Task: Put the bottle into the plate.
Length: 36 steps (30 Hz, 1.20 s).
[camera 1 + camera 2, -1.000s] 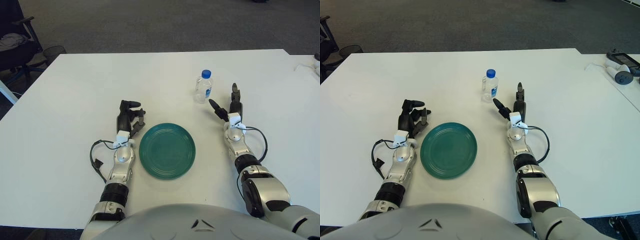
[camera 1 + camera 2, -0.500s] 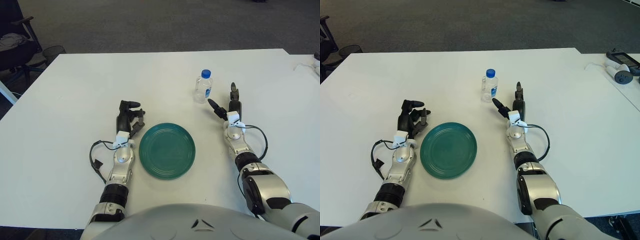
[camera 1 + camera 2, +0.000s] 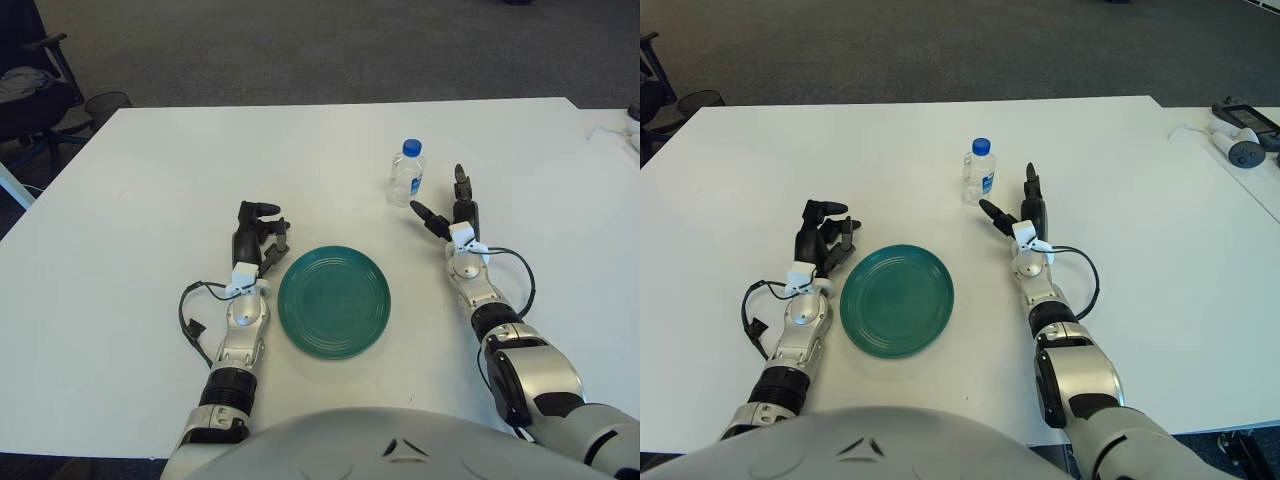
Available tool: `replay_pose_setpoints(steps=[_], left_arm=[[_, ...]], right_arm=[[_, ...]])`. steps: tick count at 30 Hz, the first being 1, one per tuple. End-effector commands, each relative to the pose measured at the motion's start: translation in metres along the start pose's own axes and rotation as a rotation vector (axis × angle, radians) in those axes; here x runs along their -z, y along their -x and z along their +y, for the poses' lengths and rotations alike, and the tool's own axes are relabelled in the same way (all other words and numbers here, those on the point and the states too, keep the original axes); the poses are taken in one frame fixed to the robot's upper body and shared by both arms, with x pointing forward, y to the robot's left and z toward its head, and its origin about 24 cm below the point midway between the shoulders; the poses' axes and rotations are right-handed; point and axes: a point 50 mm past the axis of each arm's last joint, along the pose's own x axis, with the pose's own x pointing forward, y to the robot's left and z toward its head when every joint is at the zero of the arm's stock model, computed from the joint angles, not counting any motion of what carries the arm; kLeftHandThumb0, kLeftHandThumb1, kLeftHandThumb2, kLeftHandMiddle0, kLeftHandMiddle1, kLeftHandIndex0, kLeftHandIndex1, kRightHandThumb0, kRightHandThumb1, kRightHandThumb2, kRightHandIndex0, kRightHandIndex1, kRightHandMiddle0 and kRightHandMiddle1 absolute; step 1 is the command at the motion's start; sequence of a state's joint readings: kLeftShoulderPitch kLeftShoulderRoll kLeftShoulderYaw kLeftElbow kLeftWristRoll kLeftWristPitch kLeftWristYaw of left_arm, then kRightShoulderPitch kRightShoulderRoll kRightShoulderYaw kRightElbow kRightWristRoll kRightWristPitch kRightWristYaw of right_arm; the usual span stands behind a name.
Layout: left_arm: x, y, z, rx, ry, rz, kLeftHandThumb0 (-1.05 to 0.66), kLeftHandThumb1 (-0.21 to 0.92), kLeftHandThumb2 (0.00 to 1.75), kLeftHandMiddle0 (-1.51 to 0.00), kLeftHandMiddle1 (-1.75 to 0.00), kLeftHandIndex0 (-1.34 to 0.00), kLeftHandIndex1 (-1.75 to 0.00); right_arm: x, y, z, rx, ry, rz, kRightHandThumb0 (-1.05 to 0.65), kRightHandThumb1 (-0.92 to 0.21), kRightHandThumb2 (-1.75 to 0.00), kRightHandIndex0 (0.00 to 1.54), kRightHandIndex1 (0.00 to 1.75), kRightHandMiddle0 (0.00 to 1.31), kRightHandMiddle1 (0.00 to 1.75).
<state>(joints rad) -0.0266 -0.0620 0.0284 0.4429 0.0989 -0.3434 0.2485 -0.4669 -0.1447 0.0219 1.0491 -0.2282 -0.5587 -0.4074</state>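
While the bottle [image 3: 407, 173] stands upright on the white table [image 3: 150, 190], beyond the green plate [image 3: 334, 301] and to its right, the right hand [image 3: 449, 213] is seen near it on the right, fingers spread and holding nothing. Beside the plate's left edge the left hand [image 3: 256, 237] is seen, fingers curled and empty.

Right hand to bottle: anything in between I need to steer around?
Nothing. In the left eye view only bare white table separates the open right hand from the upright bottle, which stands just ahead and to its left.
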Motion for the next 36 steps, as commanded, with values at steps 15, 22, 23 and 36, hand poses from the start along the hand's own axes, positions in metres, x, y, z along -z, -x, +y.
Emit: replay_pose_setpoints(steps=[15,22,23,36], left_arm=[[0.033,0.019,0.007,-0.014,-0.038,0.159,-0.37,0.75,0.77,-0.62,-1.16,-0.3,-1.75],[0.033,0.017,0.006,-0.017,-0.035,0.153,-0.37,0.74,0.77,-0.62,-1.17,-0.3,-1.75],[0.033,0.017,0.006,-0.018,-0.035,0.151,-0.37,0.74,0.77,-0.62,-1.17,-0.3,-1.75],[0.031,0.015,0.005,-0.024,-0.036,0.143,-0.37,0.78,0.73,-0.62,-1.17,-0.28,-1.75]], right_arm=[[0.017,0.016,0.017,-0.107,0.082,0.068,-1.05,-0.92,-0.29,0.04,0.01,0.01,0.0],[0.016,0.014,0.021,-0.111,0.089,0.082,-1.05,-0.92,-0.31,0.05,0.02,0.01,0.01],[0.016,0.013,0.021,-0.109,0.089,0.086,-1.05,-0.92,-0.31,0.05,0.02,0.02,0.01],[0.008,-0.001,0.024,-0.071,0.066,0.129,-1.05,-0.92,-0.25,0.06,0.02,0.01,0.04]])
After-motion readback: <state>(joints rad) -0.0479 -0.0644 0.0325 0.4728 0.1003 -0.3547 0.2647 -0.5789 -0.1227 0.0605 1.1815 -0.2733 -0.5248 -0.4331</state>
